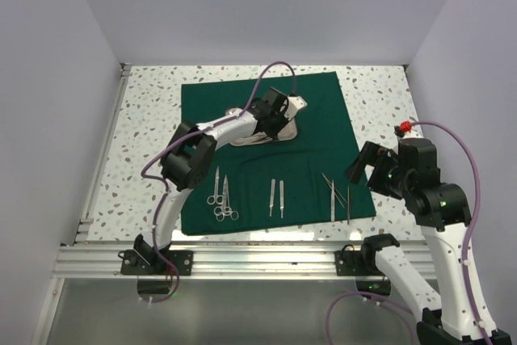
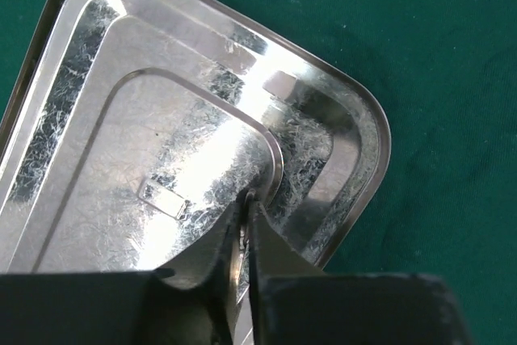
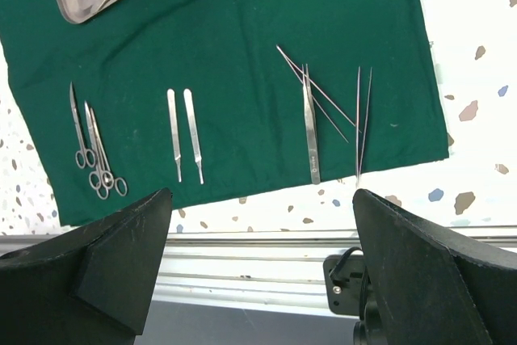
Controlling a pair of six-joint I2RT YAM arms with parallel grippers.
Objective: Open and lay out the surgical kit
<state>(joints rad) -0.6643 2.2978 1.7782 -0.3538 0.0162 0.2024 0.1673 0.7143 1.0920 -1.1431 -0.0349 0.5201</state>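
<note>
The dark green cloth (image 1: pixel 323 111) lies spread flat on the table. The shiny steel tray (image 1: pixel 284 132) sits tilted at its far middle. My left gripper (image 1: pixel 275 112) is shut over the tray's floor; in the left wrist view the fingers (image 2: pixel 247 198) are closed above the metal of the tray (image 2: pixel 145 143). On the cloth's near part lie ring-handled scissors (image 1: pixel 220 199), two flat handles (image 1: pixel 276 198) and tweezers (image 1: pixel 333 195). My right gripper (image 1: pixel 363 166) is open and empty, raised over the cloth's near right corner. Its wrist view (image 3: pixel 260 199) shows the scissors (image 3: pixel 93 155) and tweezers (image 3: pixel 311 131).
An aluminium rail (image 1: pixel 258 260) runs along the table's near edge. White walls close the left, back and right. Speckled tabletop (image 1: pixel 141 135) shows round the cloth. Thin probes (image 3: pixel 361 119) lie at the cloth's right edge.
</note>
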